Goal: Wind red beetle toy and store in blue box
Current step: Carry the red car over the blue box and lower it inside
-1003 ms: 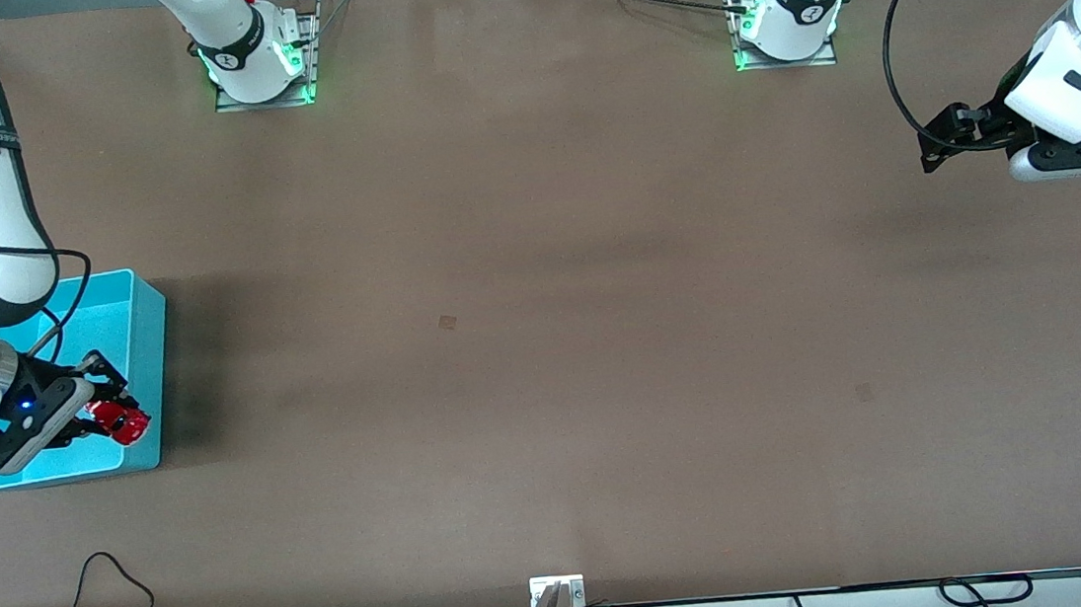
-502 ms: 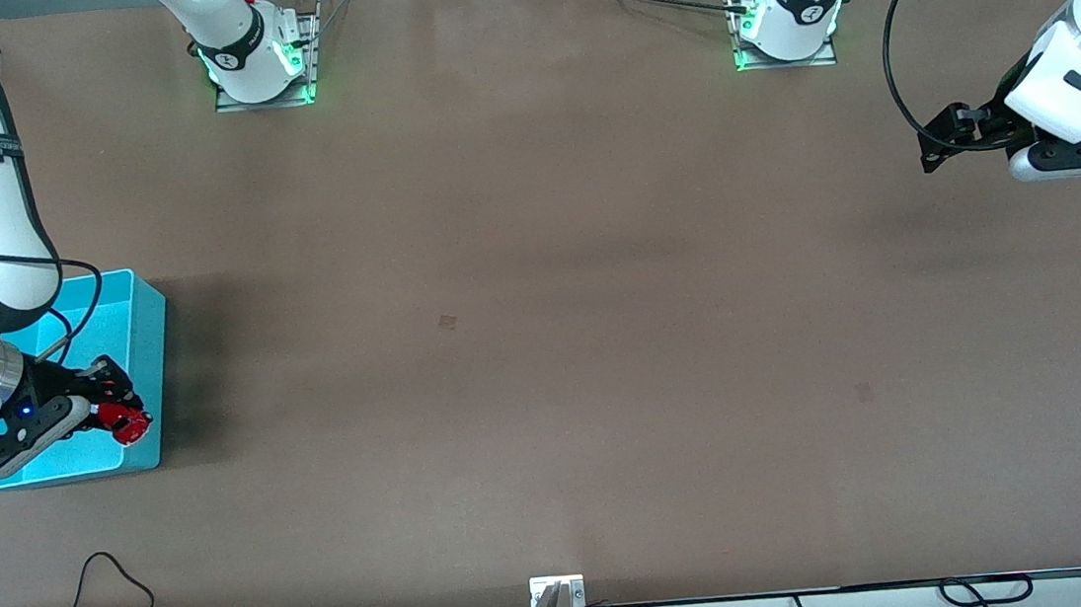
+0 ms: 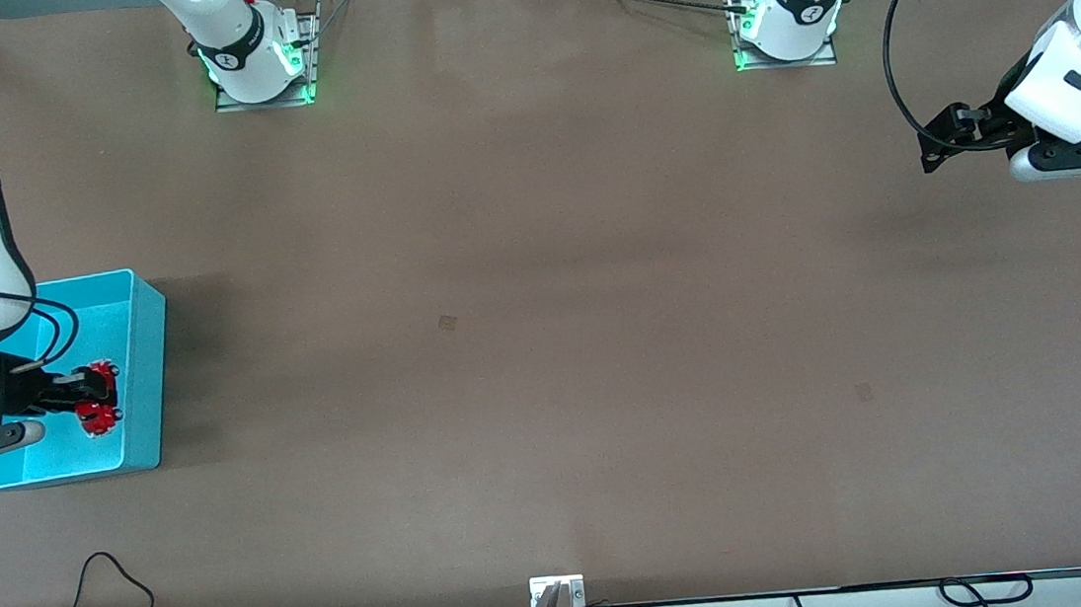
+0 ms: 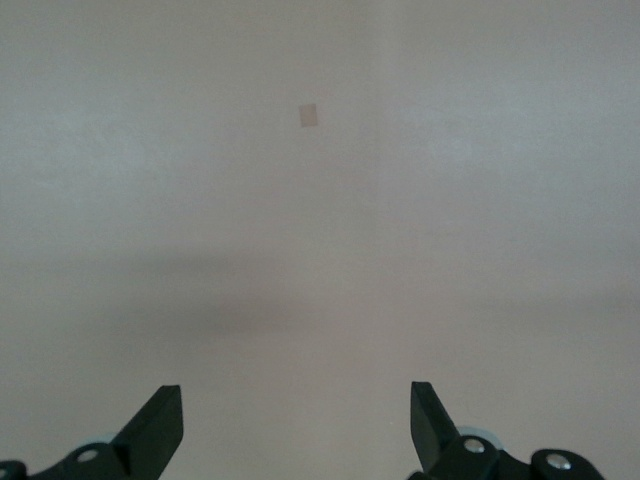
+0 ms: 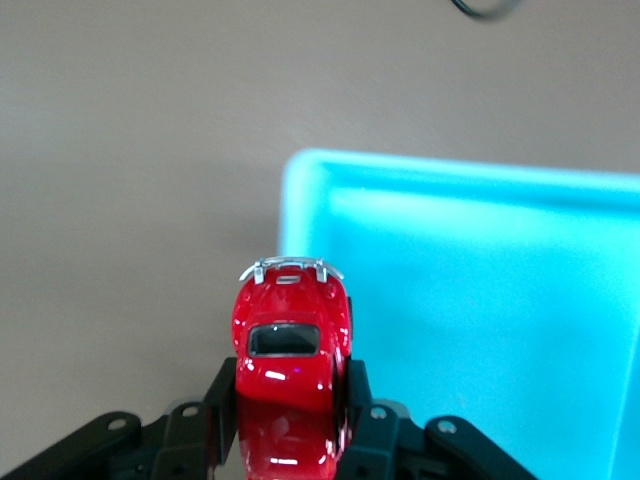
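Red beetle toy (image 5: 289, 352) in right jaws, seemingly over blue box (image 3: 137, 313)

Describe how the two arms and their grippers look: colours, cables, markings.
Both arms are glossy white with black joint bands. The right gripper has black fingers, a small blue light and thin black cables; the left gripper is black too, under a looping black cable. Both bases glow green.

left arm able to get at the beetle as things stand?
Probably not. The beetle is clamped in the right gripper over the blue box at the right arm's end of the table. The left gripper waits open over the table's other end.
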`<state>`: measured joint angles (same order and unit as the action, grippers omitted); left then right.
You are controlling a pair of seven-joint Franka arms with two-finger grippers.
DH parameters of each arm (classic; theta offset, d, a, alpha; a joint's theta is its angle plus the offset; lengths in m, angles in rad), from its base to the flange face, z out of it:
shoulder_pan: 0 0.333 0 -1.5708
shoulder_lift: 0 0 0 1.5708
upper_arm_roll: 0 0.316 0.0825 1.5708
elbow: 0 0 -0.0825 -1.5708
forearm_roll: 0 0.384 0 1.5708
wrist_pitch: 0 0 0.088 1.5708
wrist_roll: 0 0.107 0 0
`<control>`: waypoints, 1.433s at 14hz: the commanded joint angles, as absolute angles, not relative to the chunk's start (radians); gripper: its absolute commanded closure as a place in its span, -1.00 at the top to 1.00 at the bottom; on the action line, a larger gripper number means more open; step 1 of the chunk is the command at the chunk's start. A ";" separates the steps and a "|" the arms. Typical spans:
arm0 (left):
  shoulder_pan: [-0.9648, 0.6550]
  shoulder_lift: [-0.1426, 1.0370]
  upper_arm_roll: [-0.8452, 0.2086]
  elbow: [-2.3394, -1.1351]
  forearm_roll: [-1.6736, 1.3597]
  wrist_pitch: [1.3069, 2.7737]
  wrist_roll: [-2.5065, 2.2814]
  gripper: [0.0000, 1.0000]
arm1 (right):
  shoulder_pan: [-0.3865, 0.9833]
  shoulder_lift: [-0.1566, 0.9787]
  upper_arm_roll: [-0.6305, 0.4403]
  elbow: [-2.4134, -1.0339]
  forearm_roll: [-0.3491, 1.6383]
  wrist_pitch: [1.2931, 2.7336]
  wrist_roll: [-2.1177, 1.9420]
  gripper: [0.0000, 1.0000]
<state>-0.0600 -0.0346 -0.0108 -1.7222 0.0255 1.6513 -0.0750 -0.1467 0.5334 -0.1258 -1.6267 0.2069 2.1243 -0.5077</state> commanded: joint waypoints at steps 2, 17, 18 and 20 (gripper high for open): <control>-0.055 -0.028 -0.009 -1.697 0.018 1.631 -0.057 1.00 | -0.239 0.552 -0.112 -1.641 0.144 2.177 -0.477 -1.00; -0.055 -0.028 -0.006 -1.697 0.018 1.631 -0.055 1.00 | -0.227 0.640 -0.112 -1.793 0.101 2.463 -0.371 -0.64; -0.055 -0.028 -0.006 -1.697 0.018 1.632 -0.055 1.00 | -0.227 0.640 -0.112 -1.793 0.101 2.468 -0.371 -0.49; -0.055 -0.028 -0.008 -1.697 0.018 1.631 -0.055 1.00 | -0.225 0.634 -0.112 -1.793 0.101 2.465 -0.373 0.99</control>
<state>-0.0570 -0.0346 -0.0097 -1.7220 0.0255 1.6512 -0.0750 -0.2263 0.6505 -0.1148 -1.7728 0.1160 2.4476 -0.3814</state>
